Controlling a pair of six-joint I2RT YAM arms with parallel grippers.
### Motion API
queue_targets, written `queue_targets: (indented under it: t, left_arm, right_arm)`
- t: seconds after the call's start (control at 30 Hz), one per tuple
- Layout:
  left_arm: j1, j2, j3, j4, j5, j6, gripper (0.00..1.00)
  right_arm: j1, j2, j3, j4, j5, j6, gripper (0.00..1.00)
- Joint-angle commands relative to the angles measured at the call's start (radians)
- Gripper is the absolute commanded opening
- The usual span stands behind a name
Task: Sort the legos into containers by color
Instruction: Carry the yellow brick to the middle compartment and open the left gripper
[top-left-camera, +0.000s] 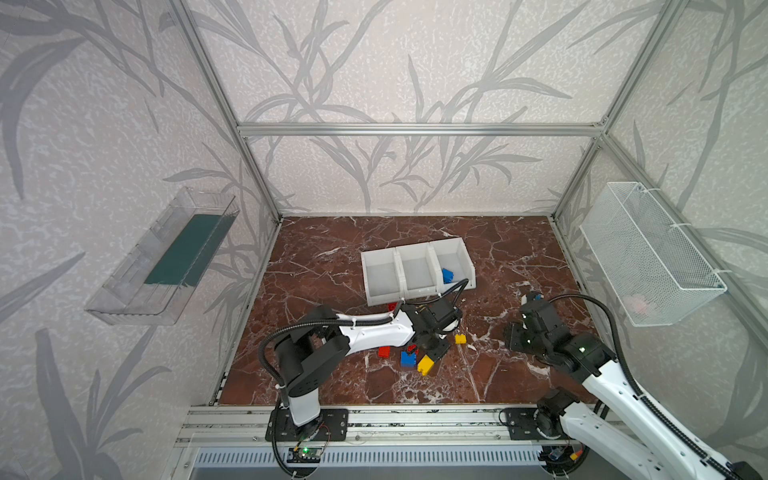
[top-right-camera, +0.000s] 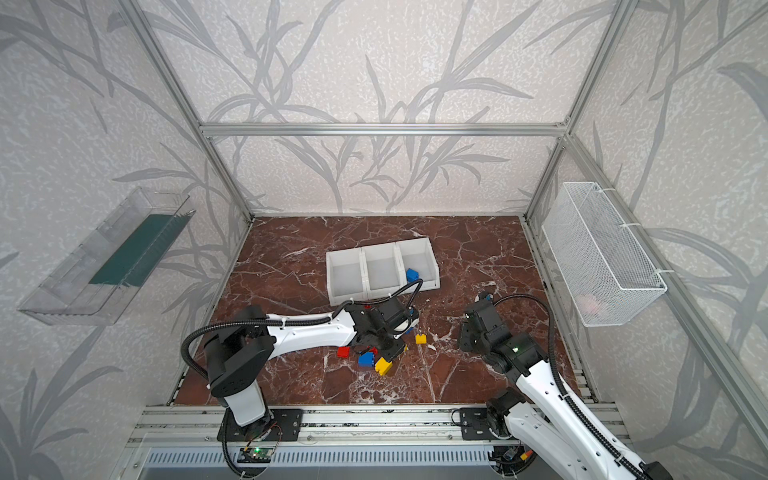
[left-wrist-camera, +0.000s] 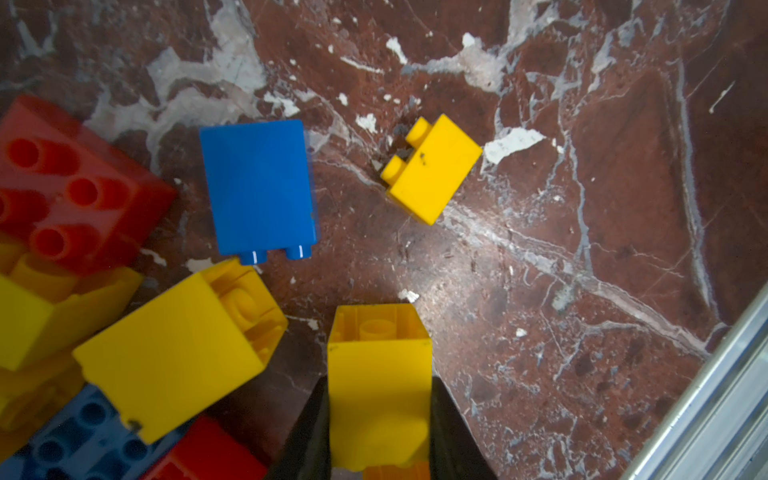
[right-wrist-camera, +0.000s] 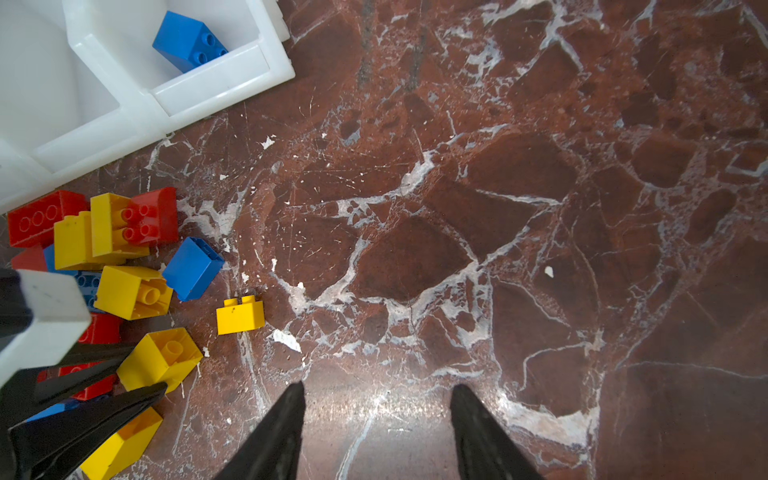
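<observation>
Left tool (left-wrist-camera: 379, 386) is clamped shut on a yellow brick (left-wrist-camera: 379, 365), jaws flat on two opposite sides, hollow underside pointing away from the wrist. It's at the edge of the pile (right-wrist-camera: 116, 249), low over the bench (top-left-camera: 324, 270), just in front of the bins (top-left-camera: 415, 254).

So I'd call this the lift-and-carry step. How I'd do it:

- Go straight up first. Another yellow one sits just beside the held brick, and swinging sideways too early would probably drag it along.
- The grip looks square, so no need to re-grab. Just don't loosen it on the way.
- The end bin on the right side already has a blue brick (top-left-camera: 447, 275) in it. The other two look empty in both top views, so yellow goes in either of those.
- Come in over the low front and let go down near the floor of the bin, otherwise it may bounce out.

Right tool (right-wrist-camera: 377, 386) is partly open with nothing in it, hovering over bare bench well apart from the pile. A small yellow brick (right-wrist-camera: 240, 316) lies on its own on that side, which looks like an easy next pick for it.
</observation>
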Motion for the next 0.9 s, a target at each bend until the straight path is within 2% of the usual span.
queue_targets:
  t: [0.0, 0.07, 0.13, 0.27, 0.4, 0.5, 0.7, 0.77, 0.87]
  left_arm:
    - [0.000, -0.072, 0.040, -0.026, -0.047, 0.020, 0.28]
    - [0.011, -0.099, 0.077, -0.042, -0.126, 0.022, 0.28]
    - [0.045, -0.114, 0.125, -0.057, -0.158, 0.060, 0.28]
    - [0.183, -0.086, 0.225, -0.068, -0.148, 0.077, 0.28]
    - [0.320, -0.001, 0.300, -0.006, -0.152, 0.078, 0.28]
    - [0.367, 0.092, 0.397, -0.046, -0.146, 0.090, 0.28]
    - [0.387, 0.219, 0.524, -0.119, -0.136, 0.106, 0.28]
    - [0.390, 0.234, 0.533, -0.119, -0.141, 0.104, 0.32]
    - [0.396, 0.236, 0.533, -0.122, -0.150, 0.096, 0.52]
  right_arm:
    - [-0.001, -0.015, -0.010, -0.034, 0.031, 0.009, 0.57]
    - [0.000, -0.015, -0.005, -0.040, 0.036, 0.008, 0.57]
    - [0.000, -0.015, -0.002, -0.043, 0.035, 0.007, 0.57]
    - [-0.001, -0.015, 0.000, -0.041, 0.035, 0.005, 0.56]
    - [0.000, -0.012, -0.007, -0.029, 0.031, 0.006, 0.56]
    - [0.003, -0.009, -0.005, -0.031, 0.030, 0.006, 0.56]
    - [0.004, -0.018, -0.001, -0.045, 0.039, 0.008, 0.56]
    - [0.004, -0.018, -0.001, -0.046, 0.037, 0.008, 0.56]
    - [0.005, -0.015, -0.001, -0.043, 0.035, 0.009, 0.56]
